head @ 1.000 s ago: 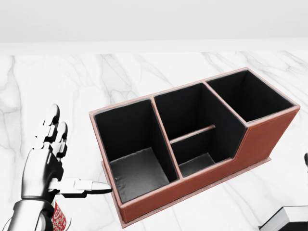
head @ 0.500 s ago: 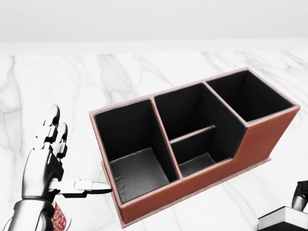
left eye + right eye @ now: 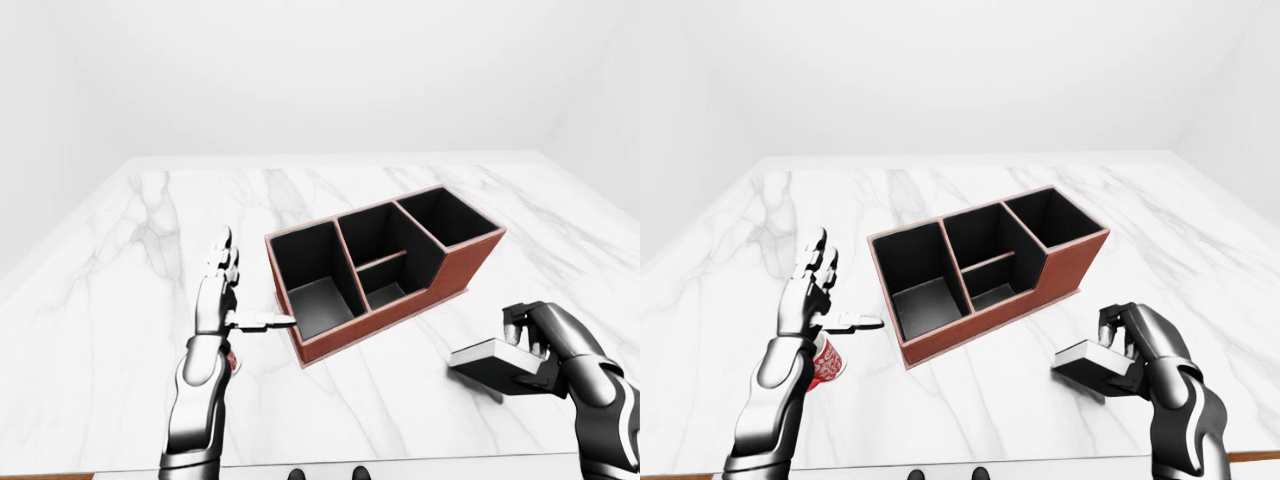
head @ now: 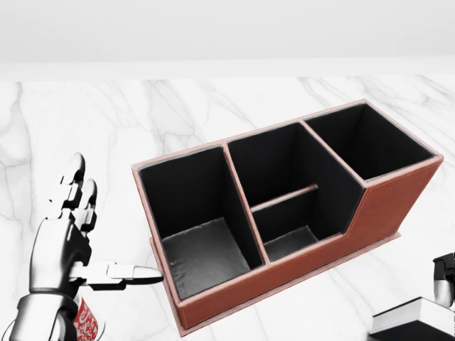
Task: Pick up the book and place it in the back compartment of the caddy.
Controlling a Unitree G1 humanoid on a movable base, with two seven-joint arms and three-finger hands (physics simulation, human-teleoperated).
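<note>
My left hand point(image 3: 810, 295) hangs open beside the caddy point(image 3: 385, 270), holding nothing. The caddy's long axis climbs to the upper right in the left-eye view. Lower right of it, my right hand point(image 3: 1140, 345) grips the book point(image 3: 1092, 362).

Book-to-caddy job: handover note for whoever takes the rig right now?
Right hand: fingers closed round the book, held just above the marble table, to the caddy's right in the eye views.
Left hand: open, empty, beside the caddy's left end, over a red patterned cup.
Caddy: all compartments empty.
Done: book grasped.
Left: carry it over and lower it into the back compartment.
</note>
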